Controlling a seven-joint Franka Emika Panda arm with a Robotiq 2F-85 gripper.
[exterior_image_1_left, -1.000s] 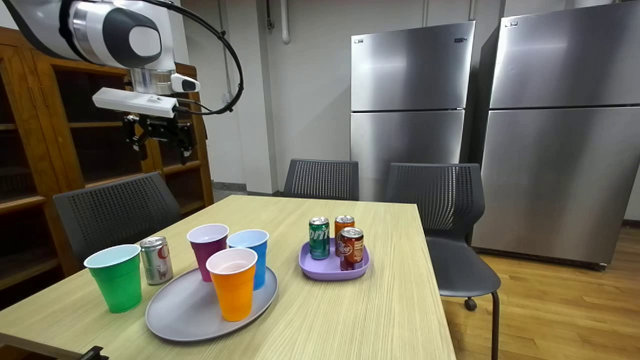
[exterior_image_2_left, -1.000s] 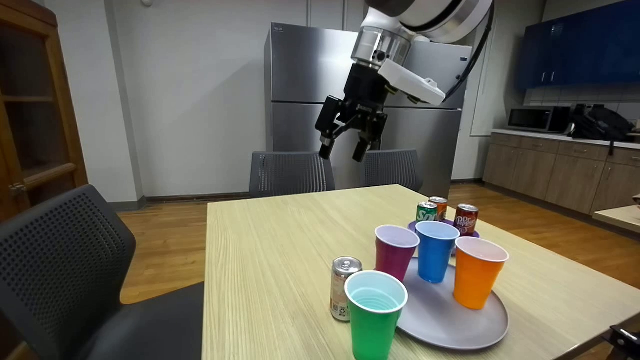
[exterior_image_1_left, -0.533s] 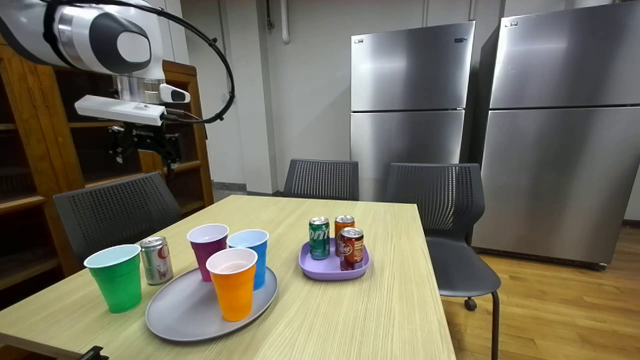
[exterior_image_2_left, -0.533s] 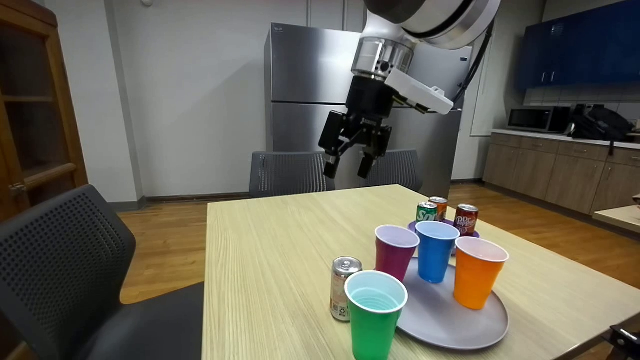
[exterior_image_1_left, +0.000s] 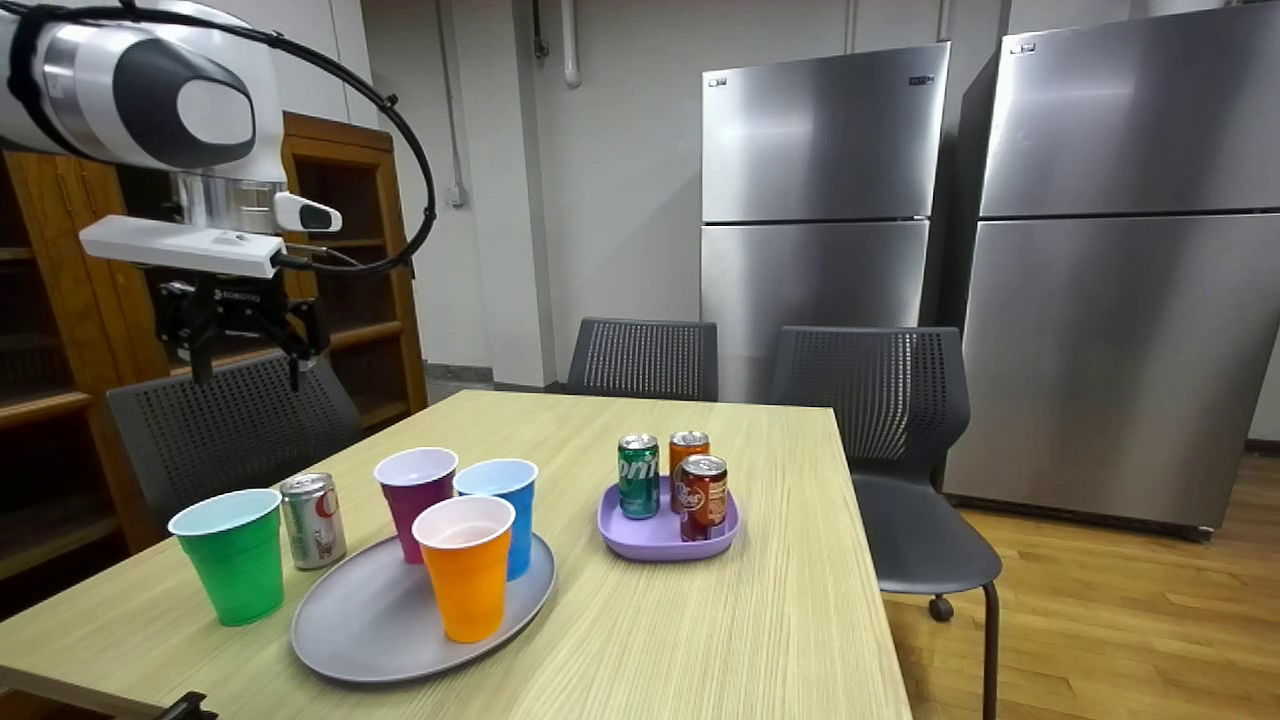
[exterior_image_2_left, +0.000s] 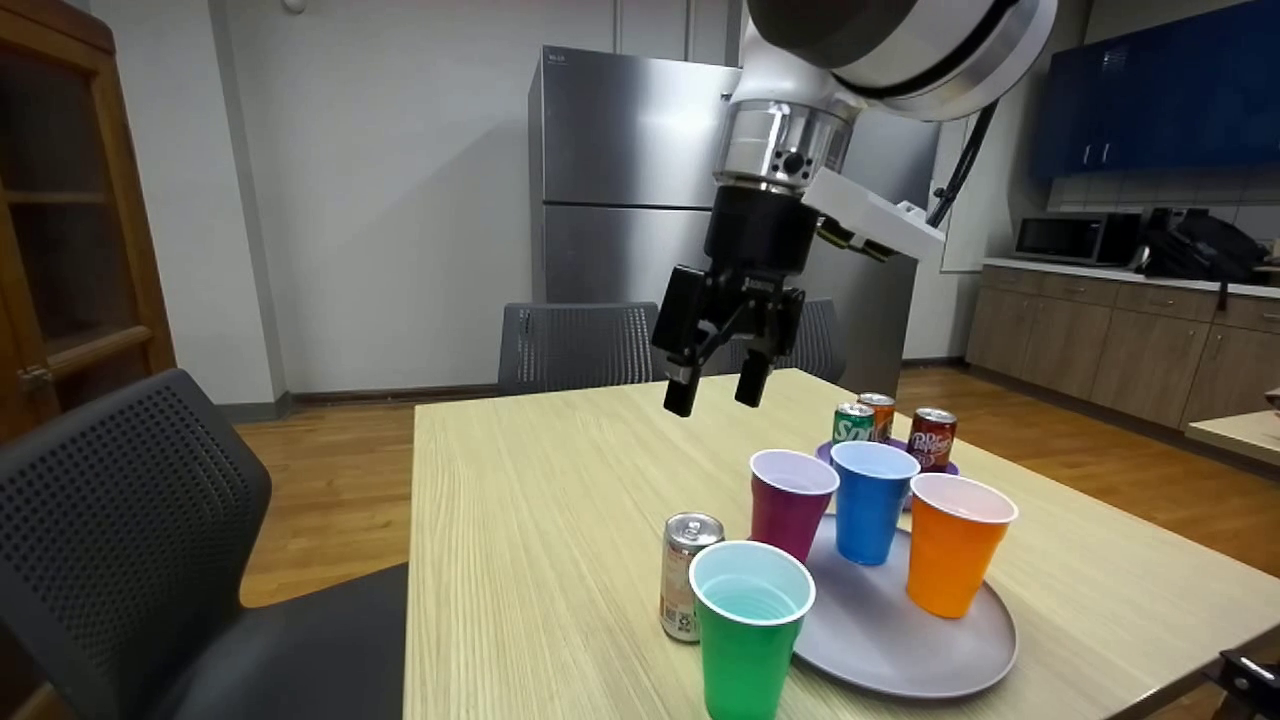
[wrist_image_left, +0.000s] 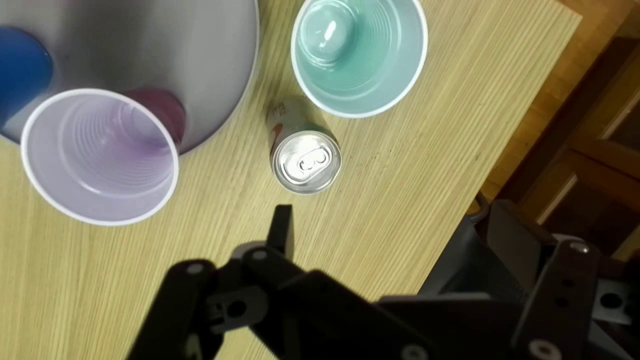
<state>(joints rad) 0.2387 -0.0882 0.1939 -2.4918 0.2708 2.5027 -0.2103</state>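
My gripper (exterior_image_1_left: 248, 372) hangs above the table with its jaws wide apart and nothing between them, as both exterior views show. In the wrist view the gripper (wrist_image_left: 395, 220) is nearest a silver can (wrist_image_left: 307, 162), which lies just ahead of the left finger (wrist_image_left: 281, 227), untouched. That can (exterior_image_2_left: 688, 585) stands upright beside a green cup (exterior_image_2_left: 745, 650). A grey plate (exterior_image_1_left: 350, 625) carries a purple cup (exterior_image_1_left: 415, 510), a blue cup (exterior_image_1_left: 515, 510) and an orange cup (exterior_image_1_left: 468, 580), all upright. In the wrist view the orange cup is out of sight.
A lilac tray (exterior_image_1_left: 640, 545) on the table holds a green Sprite can (exterior_image_1_left: 638, 485), an orange can (exterior_image_1_left: 688, 445) and a Dr Pepper can (exterior_image_1_left: 703, 505). Dark chairs (exterior_image_1_left: 230, 420) stand round the table (exterior_image_1_left: 760, 620). A wooden cabinet (exterior_image_1_left: 350, 240) and fridges are behind.
The arm and gripper have come down toward the table, shifting left in an exterior view and slightly right in another. The jaws have stayed wide. Cups, cans, plate and tray have not moved.
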